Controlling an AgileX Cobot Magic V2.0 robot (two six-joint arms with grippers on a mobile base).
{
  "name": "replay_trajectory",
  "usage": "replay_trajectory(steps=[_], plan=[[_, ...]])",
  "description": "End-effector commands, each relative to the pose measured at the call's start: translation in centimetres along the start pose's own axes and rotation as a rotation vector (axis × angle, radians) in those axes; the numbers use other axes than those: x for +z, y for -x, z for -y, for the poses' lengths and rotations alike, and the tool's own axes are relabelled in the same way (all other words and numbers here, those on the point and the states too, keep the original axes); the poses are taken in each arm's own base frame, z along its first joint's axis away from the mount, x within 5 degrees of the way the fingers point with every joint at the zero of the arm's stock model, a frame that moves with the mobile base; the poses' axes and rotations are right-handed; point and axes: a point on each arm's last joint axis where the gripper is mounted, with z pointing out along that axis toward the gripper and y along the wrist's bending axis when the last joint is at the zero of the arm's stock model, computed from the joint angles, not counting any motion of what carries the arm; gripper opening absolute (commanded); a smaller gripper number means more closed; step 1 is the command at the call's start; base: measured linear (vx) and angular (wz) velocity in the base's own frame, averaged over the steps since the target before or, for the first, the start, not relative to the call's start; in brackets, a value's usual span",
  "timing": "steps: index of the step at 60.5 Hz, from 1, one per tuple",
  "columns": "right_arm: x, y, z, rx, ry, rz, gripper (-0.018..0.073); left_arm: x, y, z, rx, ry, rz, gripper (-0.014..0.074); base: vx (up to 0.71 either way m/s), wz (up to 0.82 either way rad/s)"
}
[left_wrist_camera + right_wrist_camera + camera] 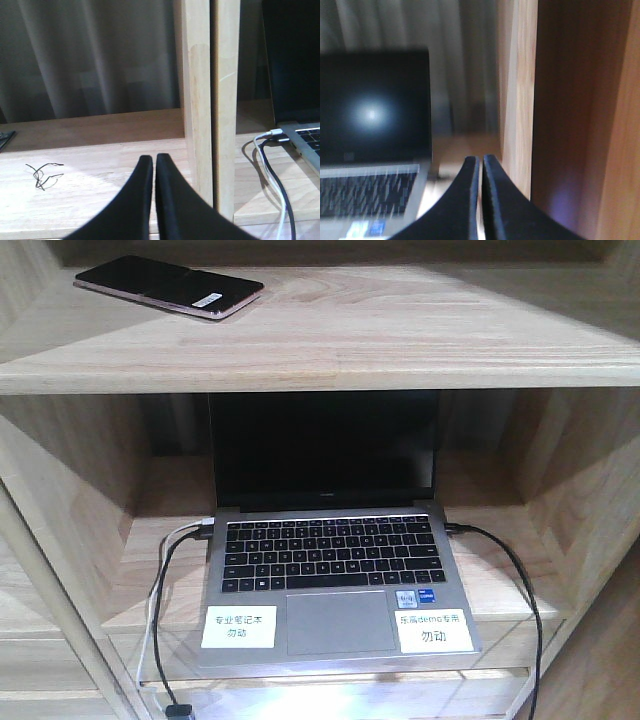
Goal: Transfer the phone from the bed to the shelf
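Both grippers, left [154, 165] and right [481, 167], are clenched on nothing, seen only by their wrist cameras. Only the front view shows the phone [168, 286], flat on the shelf [400, 335] above the laptop [330, 540].

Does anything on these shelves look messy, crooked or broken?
Nothing looks broken. The phone lies flat but at a slant on the upper shelf, near its left end. Below it, the open laptop has cables trailing over the front edge. In the left wrist view a small tangle of thin wire lies loose on the neighbouring board.
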Motion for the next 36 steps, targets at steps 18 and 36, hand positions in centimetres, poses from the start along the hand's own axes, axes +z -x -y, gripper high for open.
replay_trajectory(steps=[18, 36], plan=[[-0.12, 0.73, 0.01, -0.026, -0.004, 0.097, -0.0006, -0.31, 1.44, -0.17, -0.015, 0.011, 0.107, 0.0001, 0.00, 0.00], [-0.12, 0.73, 0.01, -0.026, -0.004, 0.097, -0.0006, -0.31, 1.44, -0.17, -0.015, 0.011, 0.107, 0.0001, 0.00, 0.00]])
